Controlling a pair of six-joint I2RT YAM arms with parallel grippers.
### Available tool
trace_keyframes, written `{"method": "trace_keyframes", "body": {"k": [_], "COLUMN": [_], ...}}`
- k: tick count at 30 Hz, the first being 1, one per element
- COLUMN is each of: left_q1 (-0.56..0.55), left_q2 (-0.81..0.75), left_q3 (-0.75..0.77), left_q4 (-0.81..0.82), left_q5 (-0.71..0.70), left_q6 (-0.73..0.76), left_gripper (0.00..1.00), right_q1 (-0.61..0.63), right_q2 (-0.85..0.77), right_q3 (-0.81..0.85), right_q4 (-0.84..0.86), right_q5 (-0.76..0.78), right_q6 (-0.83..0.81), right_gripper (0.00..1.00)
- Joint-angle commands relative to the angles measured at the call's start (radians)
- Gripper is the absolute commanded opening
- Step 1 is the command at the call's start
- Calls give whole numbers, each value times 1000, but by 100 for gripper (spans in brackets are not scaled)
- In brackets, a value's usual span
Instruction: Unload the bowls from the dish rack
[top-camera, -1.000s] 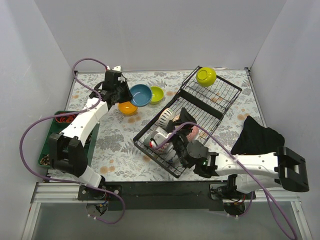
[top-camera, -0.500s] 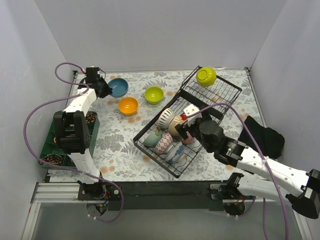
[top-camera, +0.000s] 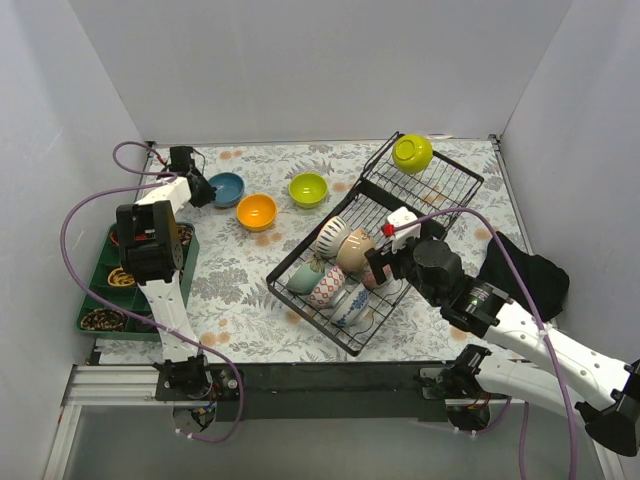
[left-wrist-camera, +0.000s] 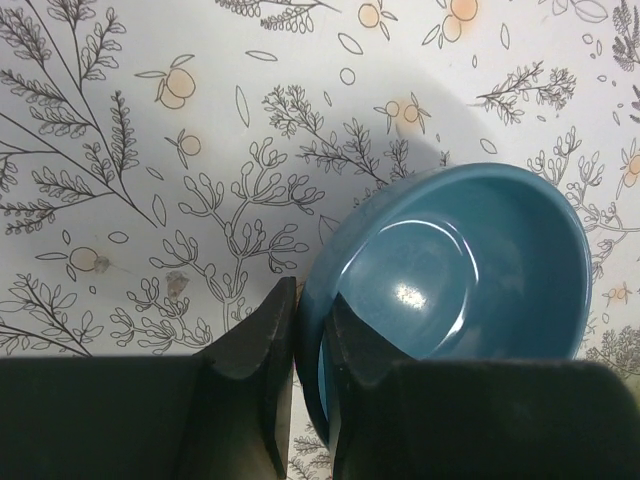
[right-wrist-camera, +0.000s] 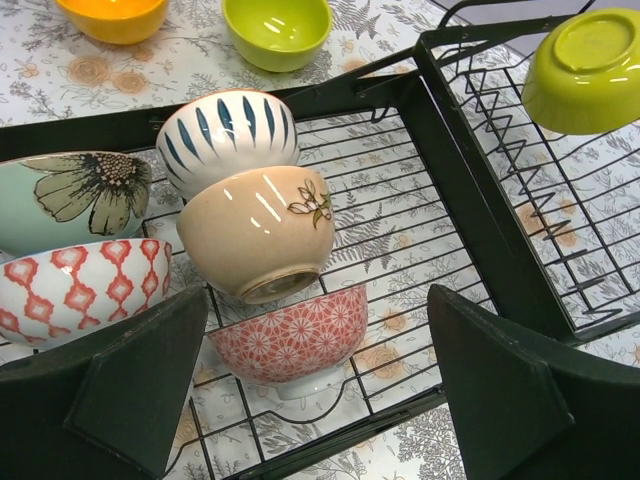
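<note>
- Standing on the floral worktop (top-camera: 240, 290), the dish rack (top-camera: 430, 190) is black wire: a long slotted base, with a smaller raised tier at the end farther from the right gripper (right-wrist-camera: 318, 300).
- That gripper's jaws stand wide apart and hold nothing. Just below it, five bowls lie on their sides in the base:
  - a blue-striped bowl (right-wrist-camera: 228, 128)
  - a beige bowl (right-wrist-camera: 255, 235) with a small flower
  - a pink lattice bowl (right-wrist-camera: 290, 340)
  - a pale-green flower bowl (right-wrist-camera: 60, 200)
  - a red-and-white diamond bowl (right-wrist-camera: 80, 290)
- A blue-white bowl (top-camera: 350, 307) lies at the rack's near end and shows only from above.
- A lime-yellow bowl (right-wrist-camera: 590, 65) sits upside down in the raised tier, beyond the right gripper and to its right.
- The left gripper (left-wrist-camera: 305, 300) is clamped on the rim of a glossy blue bowl (left-wrist-camera: 470, 260), one finger inside and one outside. Whether the bowl's foot rests on the worktop cannot be told.
- An orange bowl (top-camera: 256, 211) and a lime-green bowl (top-camera: 308, 189) sit upright on the worktop, on the rack side of the left gripper.
- A second ago the blue bowl was just beside the lime-green one. Since half a second ago it and the left gripper have moved lower and farther from the rack.
- The right gripper was higher, over the rack's near end a second ago and now hangs over its middle.
- The racked bowls, the orange bowl and the lime-green bowl lie as they did half a second ago.
</note>
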Motion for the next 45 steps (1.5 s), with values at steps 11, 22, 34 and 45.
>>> {"method": "trace_keyframes", "body": {"k": [11, 22, 34, 45], "left_q1": [-5, -69, -316, -345], "left_q2": [-188, -538, -927, -996], "left_q3": [-59, -220, -515, -641], "left_q4": [38, 38, 72, 98], "left_q5": [-10, 154, 189, 155], "left_q6": [24, 30, 165, 182], "left_gripper": [69, 98, 98, 98], "right_q1": [-220, -616, -875, -923], "right_q2": [18, 195, 609, 1049], "right_q3": [26, 198, 447, 782], "right_q4": [4, 76, 281, 344], "right_q5": [-151, -460, -682, -789], "right_q6": [37, 111, 258, 223], "right_gripper": [99, 98, 98, 98]}}
